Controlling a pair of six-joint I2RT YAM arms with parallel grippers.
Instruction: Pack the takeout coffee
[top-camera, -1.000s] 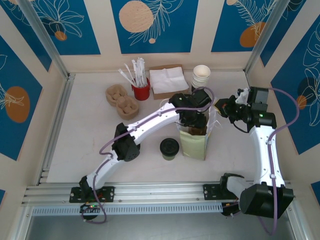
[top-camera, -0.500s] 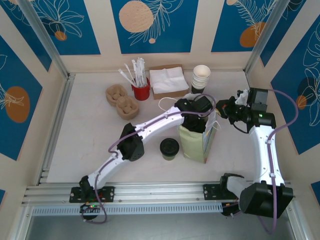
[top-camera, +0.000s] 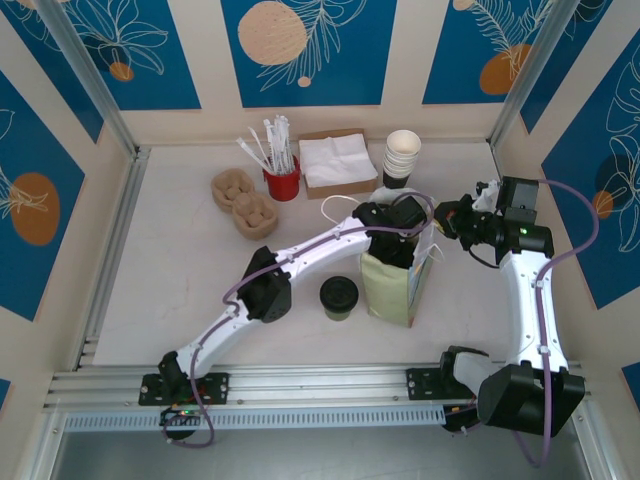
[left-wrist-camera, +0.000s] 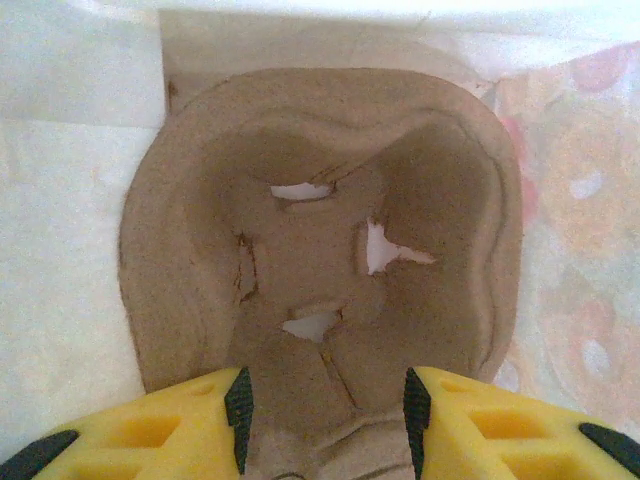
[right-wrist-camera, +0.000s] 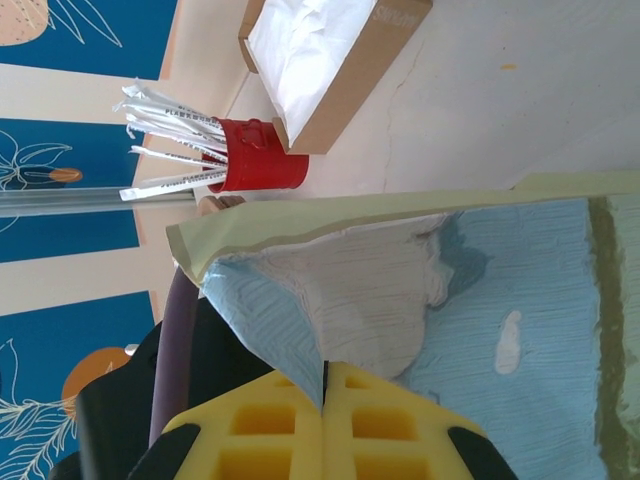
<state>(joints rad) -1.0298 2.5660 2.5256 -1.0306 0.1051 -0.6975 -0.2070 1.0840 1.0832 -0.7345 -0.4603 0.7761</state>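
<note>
From above, the takeout coffee (top-camera: 339, 296) stands upright on the table (top-camera: 180, 270), black lid up, just beside the left wall of the pale green paper bag (top-camera: 385, 290) and outside it; the left arm reaches across over it and dips the left gripper (top-camera: 394, 246) down into the bag's open mouth, where its fingers are mostly hidden by the paper; the right gripper (top-camera: 447, 216) sits at the bag's upper right corner, against the rim; toward the back wall stand a red cup of wrapped straws (top-camera: 282, 180), a box of white napkins (top-camera: 337, 160), a stack of white paper cups (top-camera: 402, 155) and two brown pulp trays (top-camera: 243, 200), all well apart from the bag. From the left wrist, a brown pulp carrier (left-wrist-camera: 320, 230) lies on the bag's floor with the pale bag walls around it; its near end runs between the yellow fingers (left-wrist-camera: 190, 435), the dark pads touching it on either side, so the claw stands at a middling width, closed on the carrier. From the right wrist, the two yellow fingers (right-wrist-camera: 270, 425) meet with no gap, and the bag's rim is pinched in the seam between them; the bag's blue inner lining spreads to the right, with the red cup and the napkin box on the table beyond.
</note>
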